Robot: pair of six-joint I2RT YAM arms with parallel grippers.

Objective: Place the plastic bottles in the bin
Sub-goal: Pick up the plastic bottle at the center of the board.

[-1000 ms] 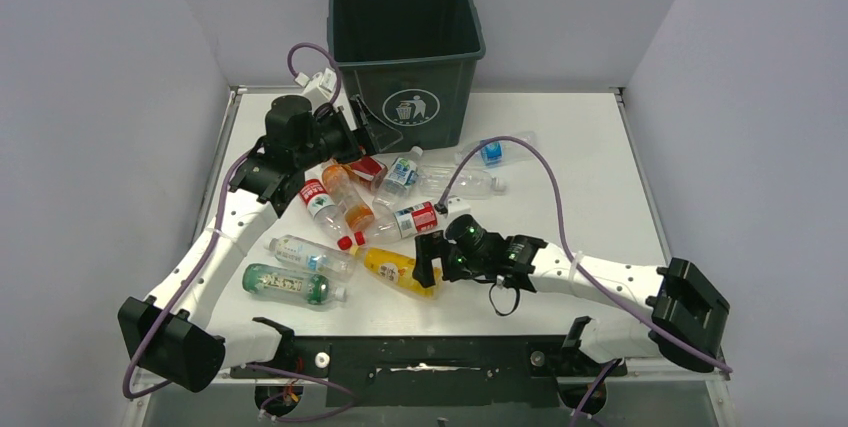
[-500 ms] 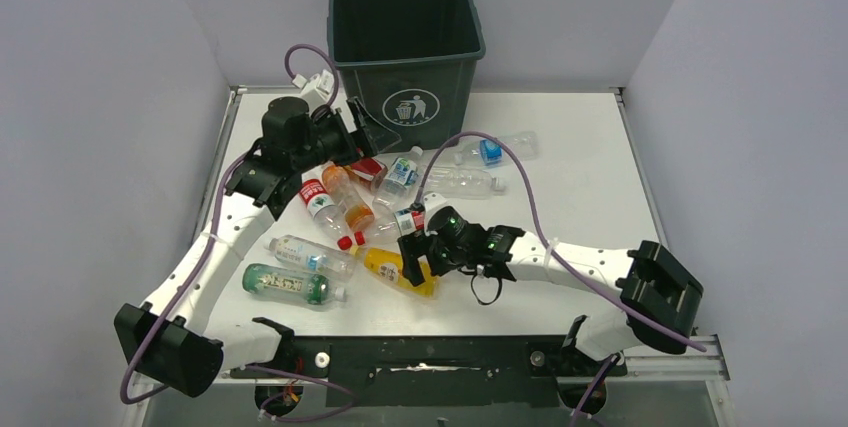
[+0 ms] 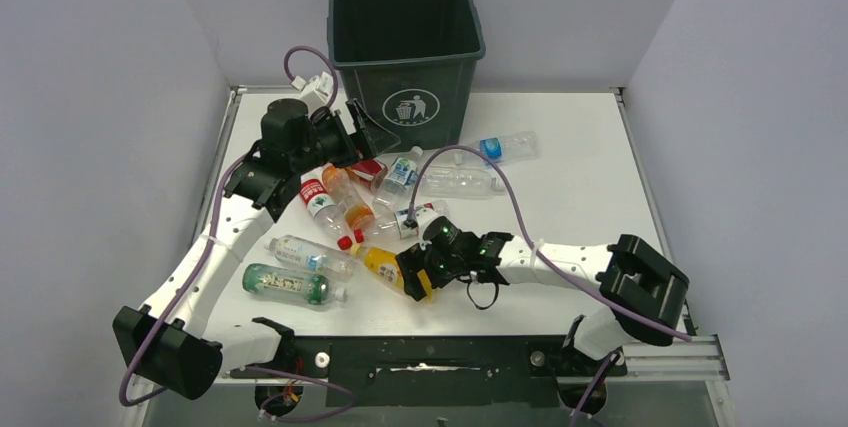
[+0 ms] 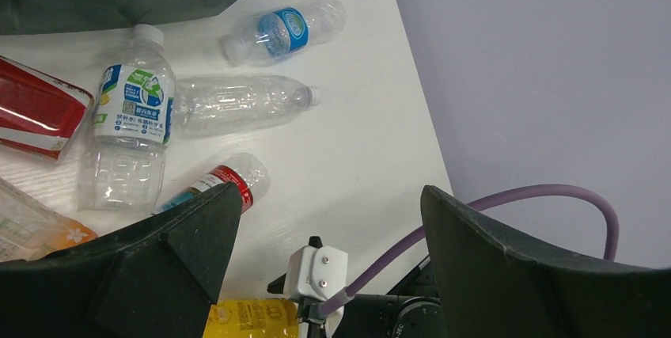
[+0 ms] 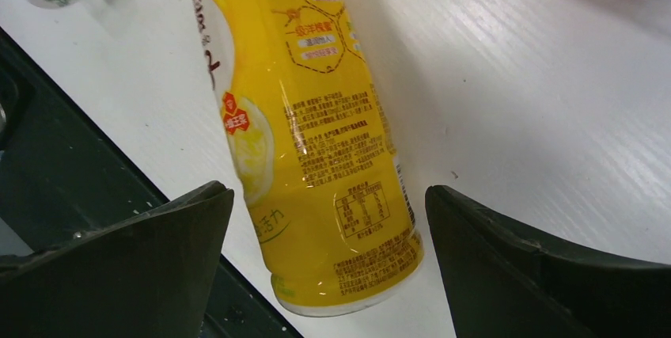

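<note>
White bench (image 3: pixel 590 207), pale grey walls (image 3: pixel 100 97) on three sides. One green bin (image 3: pixel 407 47), nine plastic bottles (image 3: pixel 285 284) lying. Left gripper (image 4: pixel 330 195) spread, empty; right gripper (image 5: pixel 328 191) spread astride the yellow bottle (image 5: pixel 316 116).

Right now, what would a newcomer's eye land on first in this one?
The tall dark green bin at the far edge of the table, with plastic bottles strewn on their sides just in front of it. Nearer the front, the right pincer stands open astride a yellow bottle lying flat.
</note>
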